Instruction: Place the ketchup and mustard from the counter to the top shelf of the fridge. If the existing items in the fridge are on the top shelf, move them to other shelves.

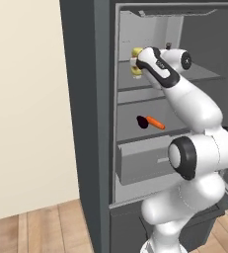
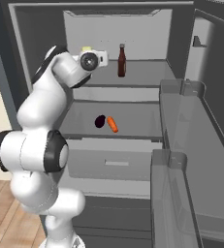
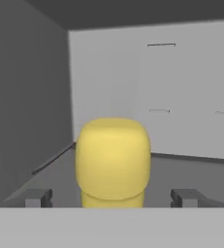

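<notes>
The mustard, a squat yellow bottle, sits between my gripper's two fingertips inside the fridge. The fingers stand apart from its sides, so the gripper is open. From the left base camera the mustard is at the left end of the top shelf, in front of my hand; its base is in view. The ketchup stands upright on the same shelf, to the right. The maroon lump and the carrot piece lie on the shelf below.
The fridge's left inner wall is close beside the mustard. A grey drawer sits under the lower shelf. The open door's clear bins jut out at the right. A wooden floor lies left of the fridge.
</notes>
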